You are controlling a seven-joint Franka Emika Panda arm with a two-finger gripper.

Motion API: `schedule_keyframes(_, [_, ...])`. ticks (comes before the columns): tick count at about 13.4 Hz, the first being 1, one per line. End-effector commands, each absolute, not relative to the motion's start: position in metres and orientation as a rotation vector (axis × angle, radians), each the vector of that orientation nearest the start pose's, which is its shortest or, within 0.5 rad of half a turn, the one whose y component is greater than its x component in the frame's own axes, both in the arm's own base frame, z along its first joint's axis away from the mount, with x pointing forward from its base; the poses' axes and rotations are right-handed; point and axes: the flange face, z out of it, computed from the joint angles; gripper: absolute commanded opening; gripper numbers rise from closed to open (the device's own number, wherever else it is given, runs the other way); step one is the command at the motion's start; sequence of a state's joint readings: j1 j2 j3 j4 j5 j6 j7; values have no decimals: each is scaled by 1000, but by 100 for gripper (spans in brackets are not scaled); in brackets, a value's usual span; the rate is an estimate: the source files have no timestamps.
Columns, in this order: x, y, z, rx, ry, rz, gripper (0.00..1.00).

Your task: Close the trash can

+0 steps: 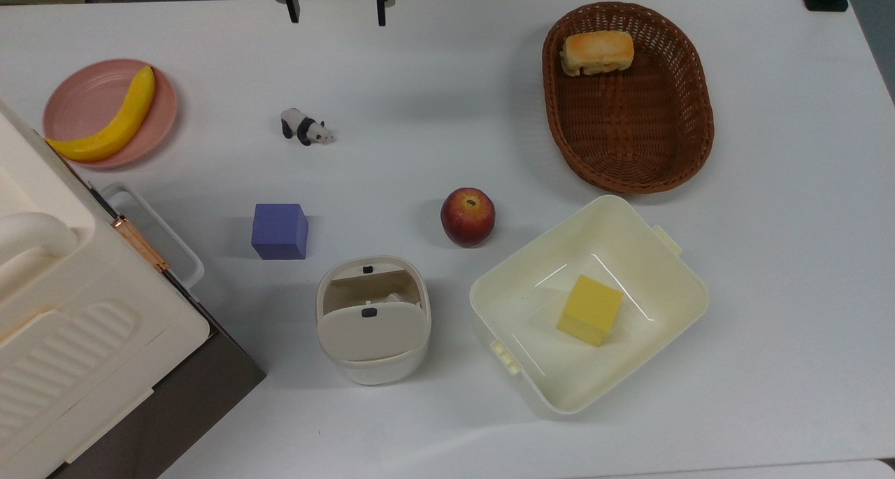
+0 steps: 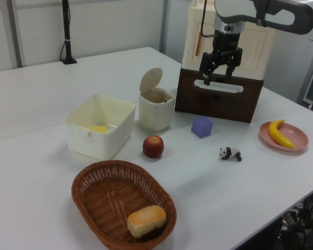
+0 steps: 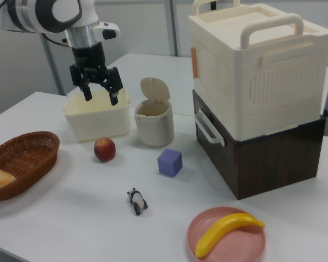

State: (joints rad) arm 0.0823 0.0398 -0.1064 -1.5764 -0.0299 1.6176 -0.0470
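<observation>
The trash can (image 1: 373, 318) is a small cream bin standing near the top view's lower middle, between a purple cube and a cream tub. Its beige lid (image 2: 151, 79) is hinged up and stands raised, so the inside shows; the same lid (image 3: 154, 89) is upright in the right view. My gripper (image 1: 338, 16) is open at the top view's upper edge, far from the bin. It hangs high above the table with nothing between its fingers, as the left view (image 2: 217, 77) and the right view (image 3: 101, 97) also show.
A red apple (image 1: 468, 217) and purple cube (image 1: 280, 231) lie just in front of the bin. A cream tub (image 1: 650, 255) holds a yellow block. Also present: a brown basket (image 1: 692, 136) with bread, a toy panda (image 1: 305, 127), a pink plate (image 1: 77, 98) with a banana, and a big cream box (image 1: 63, 339) on a dark cabinet.
</observation>
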Motion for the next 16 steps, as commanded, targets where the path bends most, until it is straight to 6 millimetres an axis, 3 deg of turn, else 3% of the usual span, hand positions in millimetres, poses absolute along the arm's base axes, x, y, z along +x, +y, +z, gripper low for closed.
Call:
schedule_keyframes(1, [568, -9, 598, -3218, -283, 42, 100])
schedule_keyframes(12, [571, -14, 605, -3155, -45, -38, 100])
schedule_keyframes(13, [572, -16, 604, -3155, -2, -41, 72])
schedule_keyframes(14, [573, -16, 606, -3152, 21, -67, 22])
schedule_keyframes(15, [576, -16, 607, -3150, 21, -101, 5])
schedule_keyframes(16, [577, -16, 607, -3151, 23, -116, 0])
